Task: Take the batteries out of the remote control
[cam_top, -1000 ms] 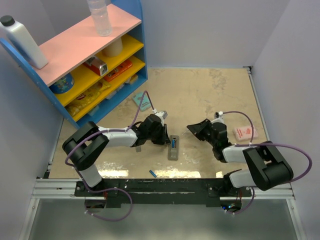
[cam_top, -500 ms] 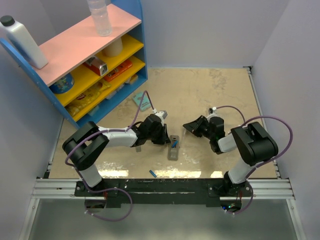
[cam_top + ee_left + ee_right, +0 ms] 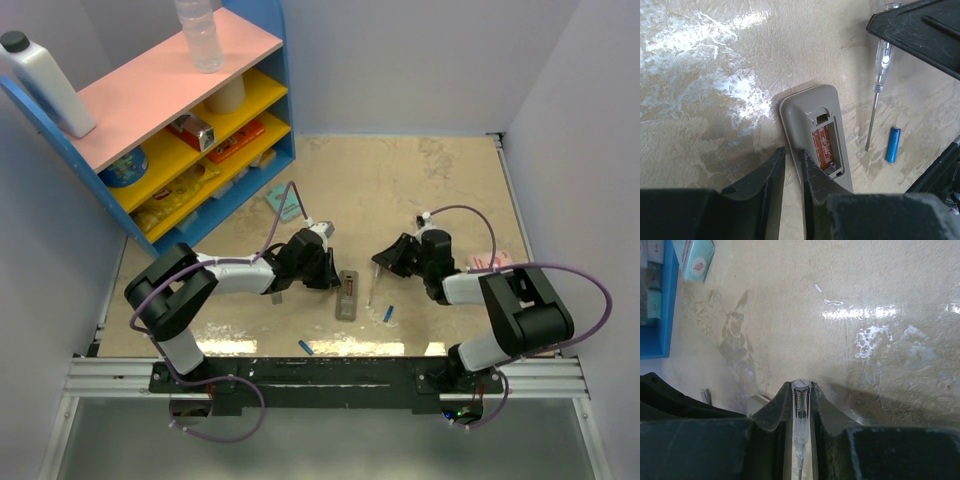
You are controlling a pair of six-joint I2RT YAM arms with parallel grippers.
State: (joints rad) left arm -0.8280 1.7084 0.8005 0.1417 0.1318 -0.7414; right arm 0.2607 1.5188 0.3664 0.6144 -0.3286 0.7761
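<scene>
The grey remote control point(image 3: 347, 293) lies face down at the table's middle; its battery bay point(image 3: 824, 146) is open and holds no battery. One blue battery point(image 3: 388, 313) lies right of it, also seen in the left wrist view point(image 3: 893, 145). The second battery point(image 3: 306, 347) lies near the front edge. My left gripper point(image 3: 331, 279) is shut on the remote's left edge point(image 3: 792, 160). My right gripper point(image 3: 384, 262) is shut on a clear-handled screwdriver point(image 3: 801, 407), whose thin shaft point(image 3: 871, 120) points down at the table between the remote and the battery.
A teal flat box point(image 3: 287, 203) lies behind the left arm, also in the right wrist view point(image 3: 692, 257). A pink packet point(image 3: 490, 262) lies at the right. A blue shelf unit point(image 3: 280, 110) with goods stands at the back left.
The blue battery that sat in the remote's bay is now out and lies on the table to the remote's right. My right gripper with the screwdriver has moved down slightly.
</scene>
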